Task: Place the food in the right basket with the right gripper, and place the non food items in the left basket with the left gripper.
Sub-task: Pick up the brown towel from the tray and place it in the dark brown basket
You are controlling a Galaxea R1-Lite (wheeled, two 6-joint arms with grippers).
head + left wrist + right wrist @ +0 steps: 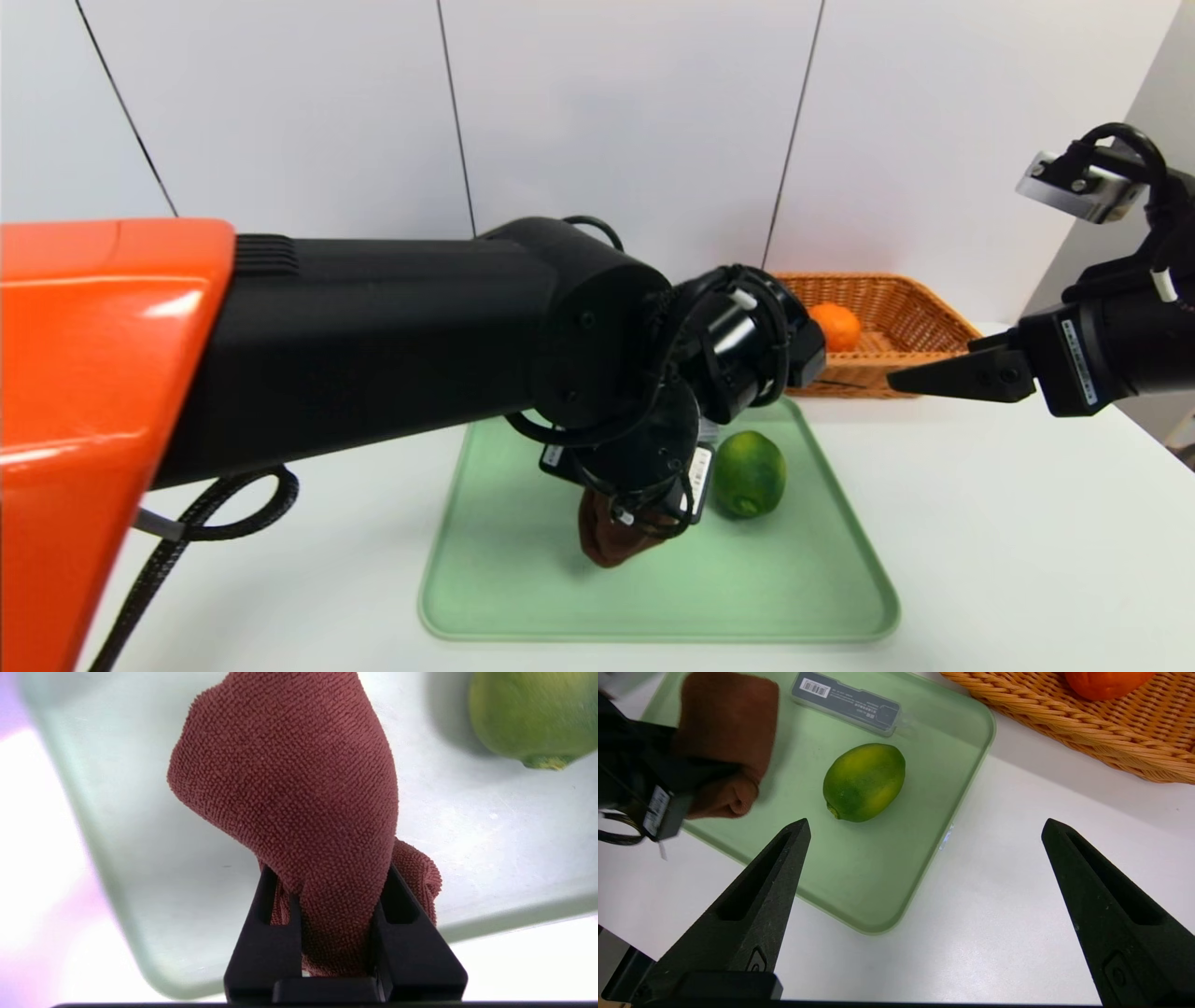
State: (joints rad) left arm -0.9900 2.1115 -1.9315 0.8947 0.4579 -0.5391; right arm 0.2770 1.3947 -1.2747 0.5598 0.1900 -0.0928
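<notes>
Cloth (299, 812), a reddish-brown terry piece, is pinched between the two black fingers (266, 933) of the left hand (334, 914); in the head view it hangs from the left hand at lower centre of the frame, over the pale green tray (822, 597). As a non-food item it belongs in the left basket, so the step in hand looks like the lift-out. To do it well, I would raise the bundle until its loose lower fold is well off the tray rim before swinging across, keep the fingers clenched on the thick gathered part, not a single layer, and steer wide of the lime (749, 473) just beside it on the tray.

The right hand (924, 835) waits released, fingers spread wide, at the right edge of the head view, near the wicker basket (920, 313) holding an orange (836, 325) at upper right.

Hidden or doubtful: the left basket appears in no view, so the route to it cannot be judged. The left arm's bulk fills the left and centre of the head view, covering the far part of the tray. A flat clear case with a barcode label (847, 702) on the tray shows plainly only at top centre of the right wrist view; its contents cannot be read. Whether the cloth's hanging end touches the tray is unclear.
</notes>
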